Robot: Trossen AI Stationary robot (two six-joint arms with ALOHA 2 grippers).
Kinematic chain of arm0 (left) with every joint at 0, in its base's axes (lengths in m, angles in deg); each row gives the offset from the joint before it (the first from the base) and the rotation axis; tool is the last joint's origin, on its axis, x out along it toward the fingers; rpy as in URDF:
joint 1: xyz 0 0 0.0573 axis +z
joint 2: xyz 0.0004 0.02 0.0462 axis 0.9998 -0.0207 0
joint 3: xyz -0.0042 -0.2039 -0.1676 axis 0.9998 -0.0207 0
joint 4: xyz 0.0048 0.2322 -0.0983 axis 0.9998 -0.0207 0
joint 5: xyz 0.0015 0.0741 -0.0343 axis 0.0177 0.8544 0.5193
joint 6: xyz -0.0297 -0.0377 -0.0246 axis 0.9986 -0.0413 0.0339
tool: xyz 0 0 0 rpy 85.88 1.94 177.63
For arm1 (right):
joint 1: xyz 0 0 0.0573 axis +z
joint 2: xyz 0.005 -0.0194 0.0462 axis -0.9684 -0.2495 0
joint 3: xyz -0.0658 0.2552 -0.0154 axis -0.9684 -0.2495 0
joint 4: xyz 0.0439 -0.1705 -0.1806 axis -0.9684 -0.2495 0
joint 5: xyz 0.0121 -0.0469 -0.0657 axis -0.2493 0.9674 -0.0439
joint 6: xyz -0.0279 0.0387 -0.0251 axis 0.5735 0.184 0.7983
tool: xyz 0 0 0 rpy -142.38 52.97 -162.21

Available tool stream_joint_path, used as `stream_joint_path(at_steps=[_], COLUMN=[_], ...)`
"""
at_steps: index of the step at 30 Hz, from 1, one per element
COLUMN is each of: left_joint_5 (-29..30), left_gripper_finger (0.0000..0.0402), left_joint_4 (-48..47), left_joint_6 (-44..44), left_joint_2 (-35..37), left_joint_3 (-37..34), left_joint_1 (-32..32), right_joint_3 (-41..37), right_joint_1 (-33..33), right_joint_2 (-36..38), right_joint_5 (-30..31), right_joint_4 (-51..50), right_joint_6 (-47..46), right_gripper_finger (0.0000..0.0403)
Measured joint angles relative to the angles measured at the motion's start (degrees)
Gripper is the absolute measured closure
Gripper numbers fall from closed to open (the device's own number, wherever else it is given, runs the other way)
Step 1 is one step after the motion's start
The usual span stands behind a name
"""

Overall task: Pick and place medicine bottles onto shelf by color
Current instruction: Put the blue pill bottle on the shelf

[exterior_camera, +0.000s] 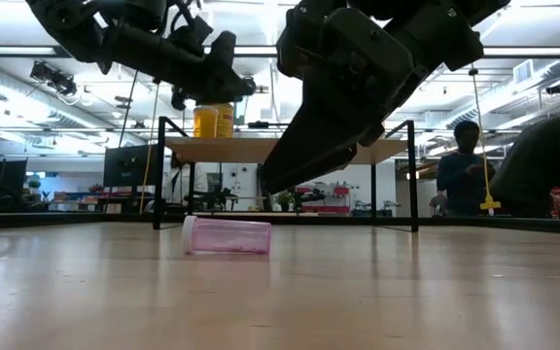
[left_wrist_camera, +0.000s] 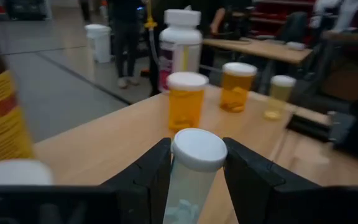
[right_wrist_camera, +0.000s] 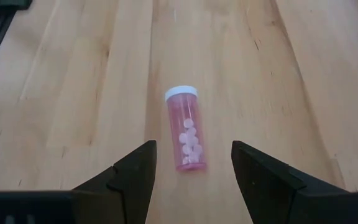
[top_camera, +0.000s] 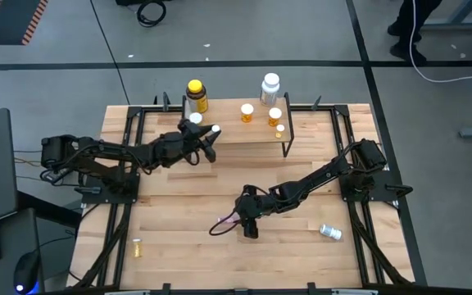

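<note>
My left gripper [top_camera: 210, 138] is over the left part of the shelf [top_camera: 244, 135], shut on a pale vial with a white cap [left_wrist_camera: 197, 149]. On the wooden plank stand the big yellow bottle [top_camera: 197, 94], the big white bottle [top_camera: 270, 85], two orange vials [top_camera: 247, 112] [top_camera: 274, 116] and a tiny one [top_camera: 280, 129]. My right gripper [right_wrist_camera: 194, 174] hangs open over mid-table, just above a pink vial [right_wrist_camera: 186, 134] that lies on its side on the tabletop, ahead of the fingers; the low view also shows the pink vial [exterior_camera: 227, 236] on its side. My left gripper pinches the pale vial between its two fingers [left_wrist_camera: 151, 177] by the body just below the white cap [left_wrist_camera: 188, 177]. The cap end sticks out past the fingertips. The vial is lifted clear above the shelf plank [left_wrist_camera: 123, 137].
Another white-capped vial [top_camera: 195, 119] stands on the shelf close beside my left gripper. A teal vial [top_camera: 330, 232] lies near the table's right side and a tiny yellow vial [top_camera: 137, 247] near its near left corner. People [exterior_camera: 465, 165] stand beyond the table.
</note>
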Motion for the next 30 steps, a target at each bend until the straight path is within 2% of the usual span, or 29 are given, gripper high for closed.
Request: stream_joint_path(at_steps=[10, 21, 30], left_joint_5=[6.1, 6.5, 7.8], left_gripper_finger=[0.0258, 0.0255, 0.025], left_joint_4=[-3.1, -11.1, -10.4], left_joint_6=[0.8, 4.3, 4.9], left_joint_2=[0.0, 0.1, 0.0], left_joint_3=[0.0, 0.2, 0.1], left_joint_1=[-0.4, -0.3, -0.1], right_joint_3=[0.0, 0.0, 0.0], right_joint_1=[0.0, 0.0, 0.0], right_joint_2=[0.0, 0.0, 0.0], right_joint_5=[0.0, 0.0, 0.0], right_joint_4=[0.9, 0.9, 0.9], right_joint_6=[0.0, 0.0, -1.0], right_gripper_finger=[0.0185, 0.0185, 0.0186])
